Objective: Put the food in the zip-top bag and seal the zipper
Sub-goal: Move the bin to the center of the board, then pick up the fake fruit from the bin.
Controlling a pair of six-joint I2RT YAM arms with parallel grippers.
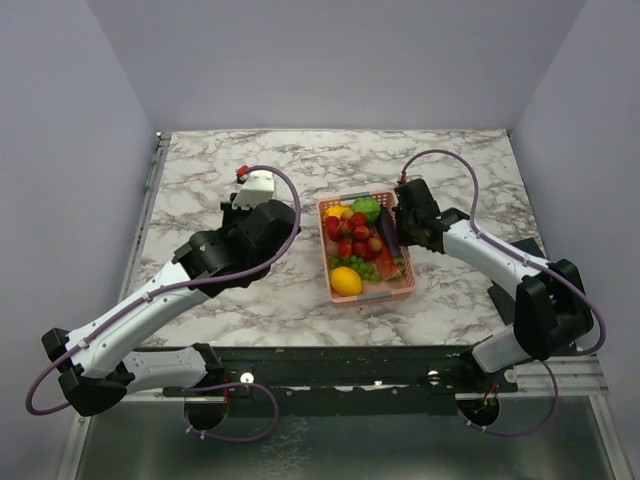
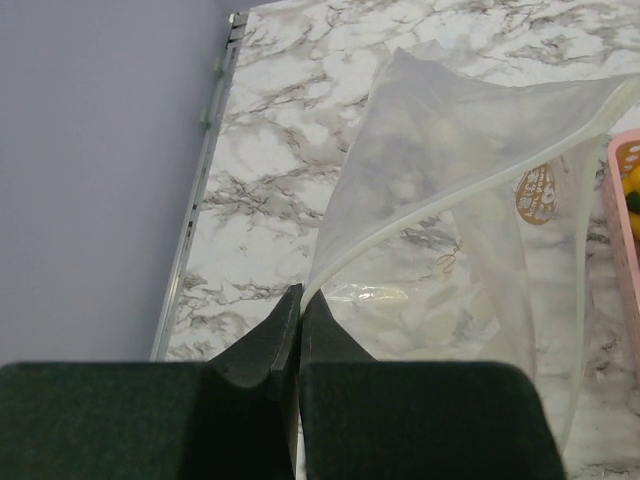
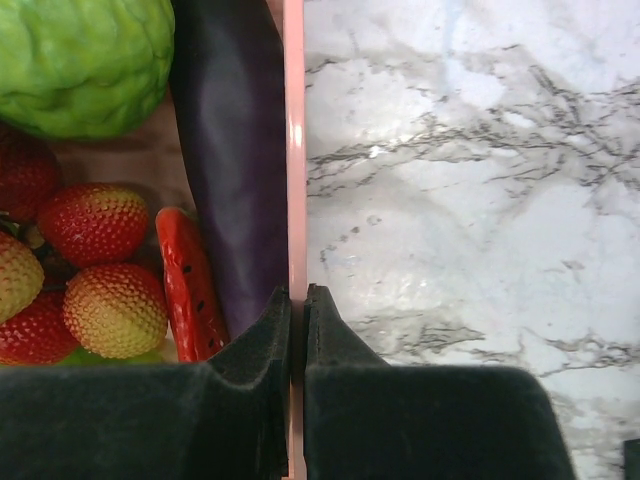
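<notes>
The food lies in a pink basket (image 1: 372, 294): a yellow lemon (image 1: 346, 281), a green fruit (image 1: 366, 209), red berries (image 1: 352, 235) and a purple eggplant (image 1: 388, 237). My right gripper (image 3: 296, 296) is shut on the basket's right rim (image 3: 293, 120), with the eggplant (image 3: 235, 150), the green fruit (image 3: 85, 60) and the strawberries (image 3: 95, 225) just inside. My left gripper (image 2: 300, 295) is shut on the mouth edge of the clear zip-top bag (image 2: 450, 180), at its zipper strip (image 2: 400, 225). The bag's mouth hangs open toward the basket (image 2: 625, 230). The bag is hard to make out in the top view.
The marble table (image 1: 250, 160) has a metal rail along its left edge (image 2: 195, 210). Grey walls stand on the left, right and far sides. A red watermelon slice (image 3: 185, 285) lies beside the eggplant. The left arm's wrist (image 1: 250, 215) is left of the basket.
</notes>
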